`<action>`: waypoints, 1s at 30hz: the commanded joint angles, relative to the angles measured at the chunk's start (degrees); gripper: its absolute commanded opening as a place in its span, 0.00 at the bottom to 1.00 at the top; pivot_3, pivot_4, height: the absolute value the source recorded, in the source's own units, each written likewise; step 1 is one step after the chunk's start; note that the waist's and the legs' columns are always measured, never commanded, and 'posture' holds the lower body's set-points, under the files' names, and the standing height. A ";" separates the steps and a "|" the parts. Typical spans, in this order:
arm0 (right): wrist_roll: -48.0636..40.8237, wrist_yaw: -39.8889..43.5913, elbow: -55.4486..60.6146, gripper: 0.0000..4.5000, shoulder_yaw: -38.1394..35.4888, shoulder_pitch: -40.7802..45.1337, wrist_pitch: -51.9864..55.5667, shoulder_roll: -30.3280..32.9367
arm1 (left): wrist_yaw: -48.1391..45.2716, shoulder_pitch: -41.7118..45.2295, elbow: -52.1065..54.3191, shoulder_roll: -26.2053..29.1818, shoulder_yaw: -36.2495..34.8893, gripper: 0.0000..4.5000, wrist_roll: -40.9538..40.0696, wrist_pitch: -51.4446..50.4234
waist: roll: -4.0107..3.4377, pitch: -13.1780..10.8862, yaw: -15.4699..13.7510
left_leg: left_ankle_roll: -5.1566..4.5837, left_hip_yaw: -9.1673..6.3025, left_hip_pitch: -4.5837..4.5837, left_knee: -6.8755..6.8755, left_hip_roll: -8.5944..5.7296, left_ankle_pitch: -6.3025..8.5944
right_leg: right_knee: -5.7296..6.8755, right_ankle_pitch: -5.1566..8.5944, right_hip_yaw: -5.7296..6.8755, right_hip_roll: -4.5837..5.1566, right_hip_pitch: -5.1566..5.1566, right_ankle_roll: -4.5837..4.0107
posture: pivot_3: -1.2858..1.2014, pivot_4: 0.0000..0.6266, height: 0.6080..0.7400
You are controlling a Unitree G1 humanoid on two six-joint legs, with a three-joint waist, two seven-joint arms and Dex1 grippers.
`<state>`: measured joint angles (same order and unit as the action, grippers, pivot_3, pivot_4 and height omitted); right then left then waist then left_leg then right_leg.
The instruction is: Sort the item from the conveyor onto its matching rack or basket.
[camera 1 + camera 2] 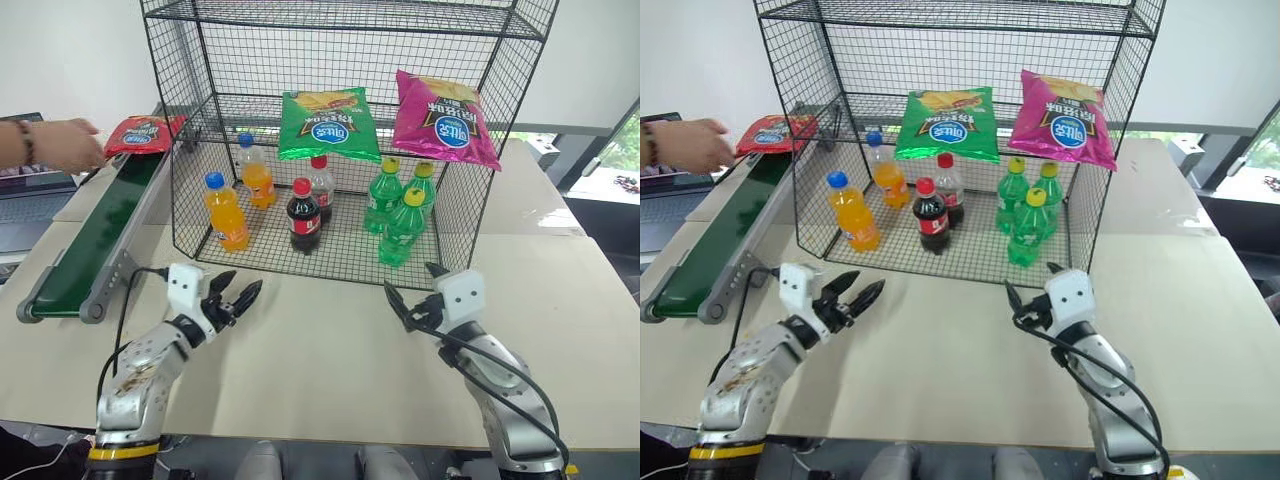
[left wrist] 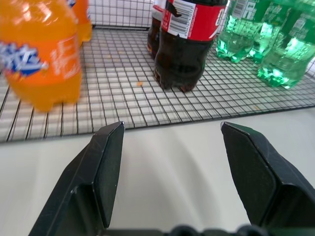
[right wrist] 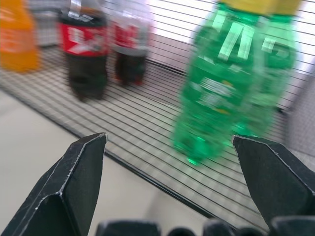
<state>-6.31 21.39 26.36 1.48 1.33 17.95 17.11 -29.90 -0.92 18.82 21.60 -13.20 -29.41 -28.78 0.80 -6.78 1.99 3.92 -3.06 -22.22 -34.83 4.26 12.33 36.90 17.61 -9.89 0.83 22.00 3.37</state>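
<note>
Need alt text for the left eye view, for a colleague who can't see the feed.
A person's hand holds a red chip bag at the far end of the conveyor, left of a black wire rack stocked with green and magenta chip bags and soda bottles. The left gripper and right gripper hover open and empty above the table.

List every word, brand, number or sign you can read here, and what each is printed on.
No text reads clearly enough to quote.
Red chip bag: blue round logo, lettering too small.
Green chip bag: blue oval logo, characters unreadable.
Magenta chip bag: same, unreadable.
Cola bottle: red label, white print too blurred.
Orange soda bottle: blue-and-white logo, blurred.
Green soda bottle: label blurred.
</note>
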 commanded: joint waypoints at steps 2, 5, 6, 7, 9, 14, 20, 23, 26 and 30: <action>-4.50 5.03 1.05 1.00 0.39 2.93 -0.21 1.50 | 2.82 -3.08 6.56 0.27 -5.33 0.74 -5.42 -3.47 | 0.02 -0.01 0.03 | 0.00 -0.04 0.01 -0.01 0.00 0.00 | 0.02 0.00 0.01 0.00 -0.02 0.00 | 0.52 0.24 1.00; -8.75 11.41 1.24 1.00 1.72 5.50 0.59 3.62 | 9.29 -5.59 10.09 -2.42 -12.92 0.74 -14.10 -7.20 | 0.03 -0.02 0.45 | 0.00 -0.04 0.01 -0.04 0.00 0.00 | 0.02 0.00 0.01 0.00 -0.04 0.00 | 0.52 0.24 1.00; -9.95 13.23 1.25 1.00 2.27 6.25 0.61 4.18 | 11.28 -6.29 10.94 -3.27 -15.17 0.74 -17.02 -8.12 | 0.05 -0.03 0.52 | 0.00 -0.03 0.01 -0.04 0.00 0.00 | 0.01 0.00 0.01 0.00 -0.05 0.01 | 0.52 0.24 1.00; -11.48 15.21 1.26 1.00 2.69 7.29 0.75 4.69 | 13.51 -6.92 11.53 -4.26 -17.38 0.74 -20.66 -8.86 | 0.05 -0.03 0.57 | -0.01 -0.05 0.02 -0.03 0.01 0.00 | 0.02 0.00 0.01 0.00 -0.04 0.01 | 0.52 0.24 1.00; -14.61 18.75 1.52 1.00 3.42 9.42 1.65 5.52 | 17.87 -7.75 11.87 -6.10 -21.64 0.74 -27.77 -9.26 | 0.06 -0.03 0.54 | -0.02 -0.06 0.02 -0.02 0.01 0.01 | 0.02 0.00 0.01 0.00 -0.05 0.01 | 0.52 0.24 1.00; -21.32 26.14 1.42 1.00 4.20 16.32 4.17 7.62 | 26.86 -9.30 9.85 -7.36 -31.88 0.74 -43.22 -6.14 | 0.16 -0.05 0.54 | -0.02 -0.15 0.04 -0.07 0.01 0.01 | 0.01 0.00 0.10 0.00 -0.10 0.01 | 0.52 0.24 1.00; -24.88 32.22 -1.71 1.00 5.54 23.99 5.20 8.54 | 33.05 -12.75 4.51 -3.83 -37.95 0.74 -59.65 -5.84 | 0.19 -0.05 0.36 | -0.01 -0.16 0.12 -0.05 0.01 0.01 | -0.03 0.01 0.11 0.00 -0.19 0.00 | 0.52 0.24 1.00; -25.30 34.25 -3.03 1.00 6.32 26.07 4.67 8.38 | 33.76 -13.72 0.99 -1.09 -41.41 0.74 -64.99 -4.69 | 0.19 -0.05 0.33 | -0.01 -0.17 0.14 -0.02 0.01 0.01 | -0.03 0.02 0.13 0.00 -0.19 -0.02 | 0.52 0.24 1.00; -25.89 35.60 -3.83 1.00 6.80 27.42 4.54 8.12 | 34.05 -14.70 -2.59 1.59 -43.23 0.74 -66.60 -5.01 | 0.23 -0.06 0.34 | -0.01 -0.18 0.14 -0.01 0.01 0.01 | -0.04 0.04 0.15 0.00 -0.17 -0.04 | 0.52 0.24 1.00; -25.94 38.07 -5.01 1.00 7.44 28.97 3.82 7.92 | 35.42 -13.86 -7.60 4.04 -44.62 0.74 -69.56 -4.75 | 0.24 -0.06 0.24 | 0.00 -0.16 0.15 0.03 0.01 0.01 | -0.05 0.06 0.15 0.00 -0.13 -0.08 | 0.52 0.24 1.00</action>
<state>-30.63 58.09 20.77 8.92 29.06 23.02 25.33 5.24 -15.36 12.12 24.15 -55.94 -96.74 -34.62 1.03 -6.84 2.23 3.92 -3.22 -22.08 -34.79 4.27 12.34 36.85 17.68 -9.73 0.83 21.90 3.29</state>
